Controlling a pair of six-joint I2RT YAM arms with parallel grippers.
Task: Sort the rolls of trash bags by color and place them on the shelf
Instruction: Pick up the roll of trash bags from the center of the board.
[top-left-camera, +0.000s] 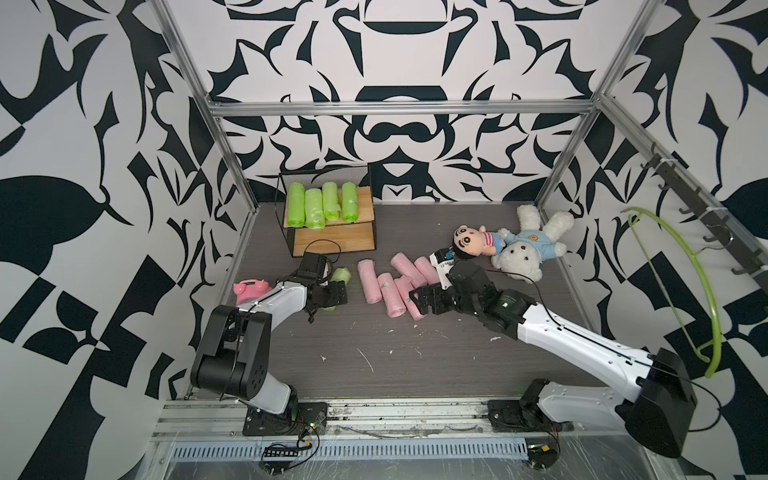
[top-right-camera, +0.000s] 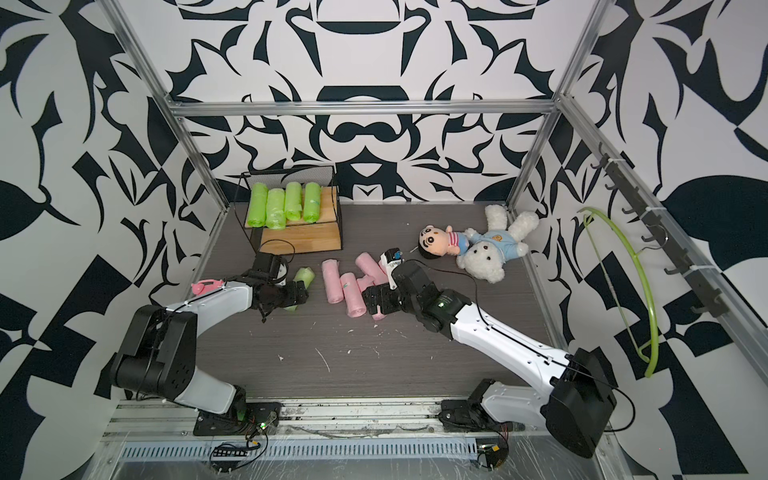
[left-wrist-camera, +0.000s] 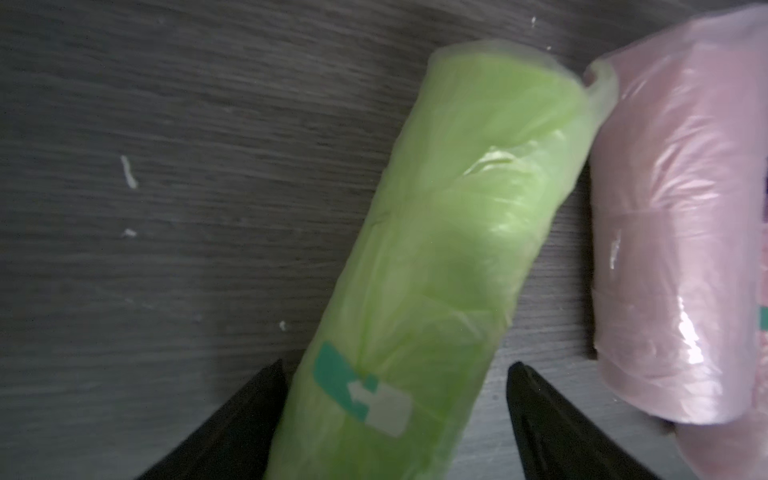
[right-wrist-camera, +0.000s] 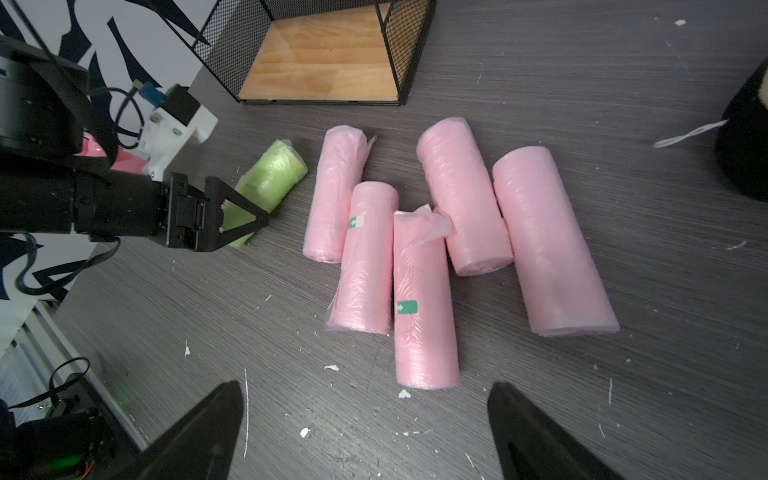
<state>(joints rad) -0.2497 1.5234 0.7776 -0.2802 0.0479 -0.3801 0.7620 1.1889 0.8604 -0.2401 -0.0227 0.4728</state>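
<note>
Several lime-green rolls (top-left-camera: 320, 205) lie side by side on the top board of the shelf (top-left-camera: 361, 203) at the back left. Its lower board (top-left-camera: 332, 241) is bare. One more green roll (top-left-camera: 340, 276) (left-wrist-camera: 449, 249) lies on the dark table in front of the shelf. My left gripper (top-left-camera: 332, 297) (left-wrist-camera: 397, 368) stands open astride its near end, with a gap at one finger. Several pale pink rolls (top-left-camera: 382, 286) (right-wrist-camera: 424, 299) lie bunched mid-table. My right gripper (top-left-camera: 417, 301) (right-wrist-camera: 365, 388) hovers open over their near ends, holding nothing.
A pink alarm clock (top-left-camera: 249, 291) sits left of the left arm. A boy doll (top-left-camera: 478, 241) and a white bear plush (top-left-camera: 528, 245) lie at the back right. A green hanger (top-left-camera: 681, 282) hangs on the right wall rail. White crumbs dot the table.
</note>
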